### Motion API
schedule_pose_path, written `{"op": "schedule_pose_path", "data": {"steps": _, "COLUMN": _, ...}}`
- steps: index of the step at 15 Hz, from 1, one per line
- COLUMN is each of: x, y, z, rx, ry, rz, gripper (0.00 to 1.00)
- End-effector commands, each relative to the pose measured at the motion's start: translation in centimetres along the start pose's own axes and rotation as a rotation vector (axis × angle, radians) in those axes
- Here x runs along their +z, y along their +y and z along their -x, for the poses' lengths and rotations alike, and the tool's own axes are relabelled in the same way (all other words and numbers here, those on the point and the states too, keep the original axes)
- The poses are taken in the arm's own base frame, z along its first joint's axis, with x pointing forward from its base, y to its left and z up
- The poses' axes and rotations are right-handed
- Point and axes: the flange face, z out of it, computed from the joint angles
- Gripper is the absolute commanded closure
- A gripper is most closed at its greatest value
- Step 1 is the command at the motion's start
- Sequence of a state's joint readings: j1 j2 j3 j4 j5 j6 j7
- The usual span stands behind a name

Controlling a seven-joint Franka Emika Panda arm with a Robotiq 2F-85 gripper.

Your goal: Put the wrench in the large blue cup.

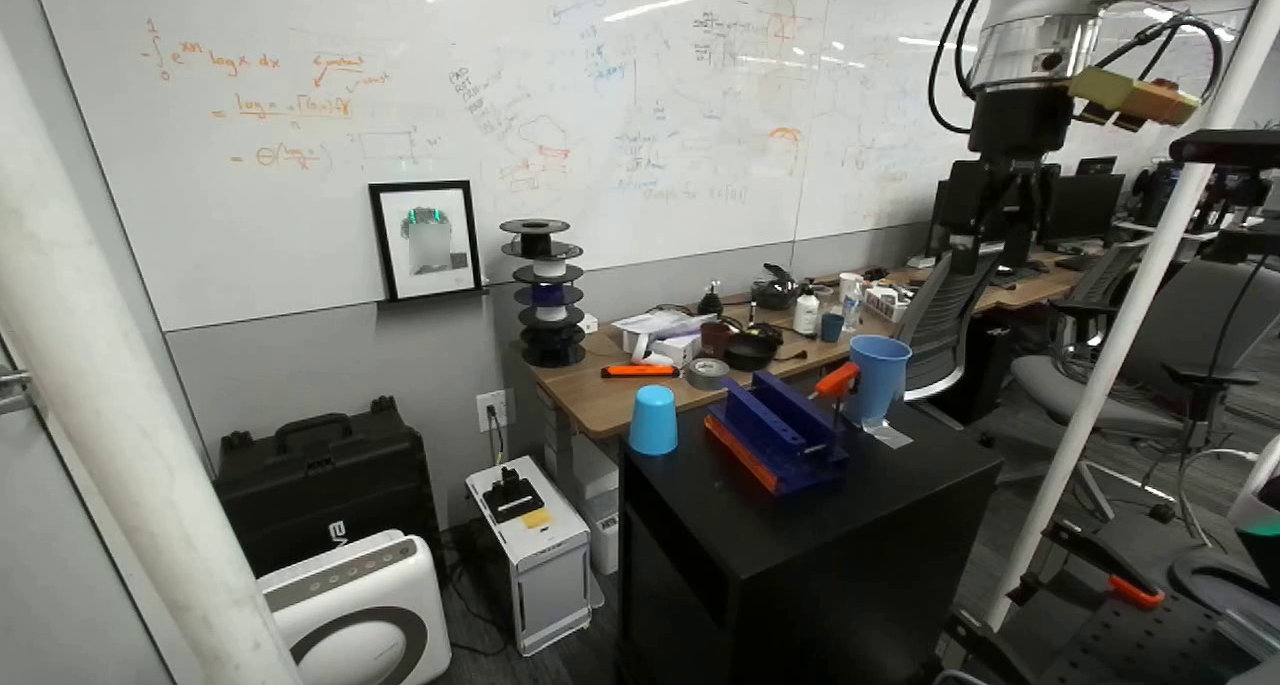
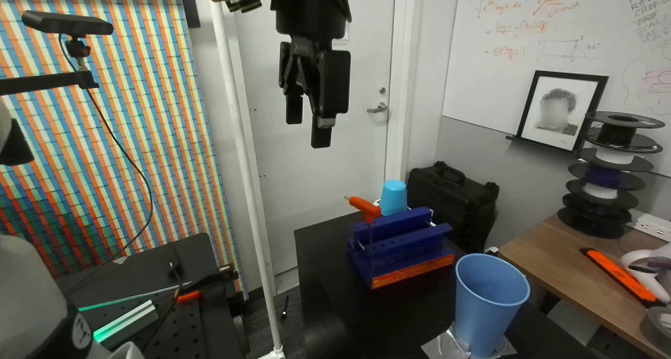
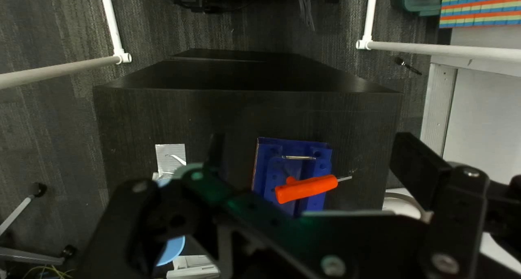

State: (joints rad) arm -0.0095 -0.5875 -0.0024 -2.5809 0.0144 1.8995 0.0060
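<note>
Wrench (image 2: pixel 365 208) at the blue rack (image 2: pixel 406 237), apparently in the approach step: gripper (image 2: pixel 307 128), spread wide and empty, should descend next.

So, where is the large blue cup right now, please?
In an exterior view, the large blue cup stands at lower right on the black cabinet, right of the dark blue rack.
</note>
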Motion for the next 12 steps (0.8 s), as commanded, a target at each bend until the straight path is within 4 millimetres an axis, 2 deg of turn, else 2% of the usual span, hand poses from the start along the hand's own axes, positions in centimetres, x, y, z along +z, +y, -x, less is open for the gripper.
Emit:
{"op": "schedule_pose_path", "data": {"steps": 1, "x": 0.0, "y": 0.0, "z": 0.0, "rx": 0.000, "ry": -0.001, "rz": 0.000, "gripper": 0.00}}
{"op": "schedule_pose_path", "data": {"steps": 6, "x": 0.0, "y": 0.0, "z": 0.0, "rx": 0.000, "ry": -0.001, "rz": 0.000, "gripper": 0.00}}
{"op": "schedule_pose_path", "data": {"steps": 8, "x": 0.9, "y": 0.0, "z": 0.1, "rx": -0.039, "ry": 0.006, "rz": 0.061, "gripper": 0.00}}
{"op": "schedule_pose_path", "data": {"steps": 9, "x": 1.3, "y": 0.1, "z": -0.3, "rx": -0.110, "ry": -0.034, "rz": 0.086, "gripper": 0.00}}
{"op": "schedule_pose_path", "data": {"steps": 12, "x": 2.1, "y": 1.1, "z": -3.3, "rx": -0.258, "ry": -0.080, "rz": 0.161, "gripper": 0.00}}
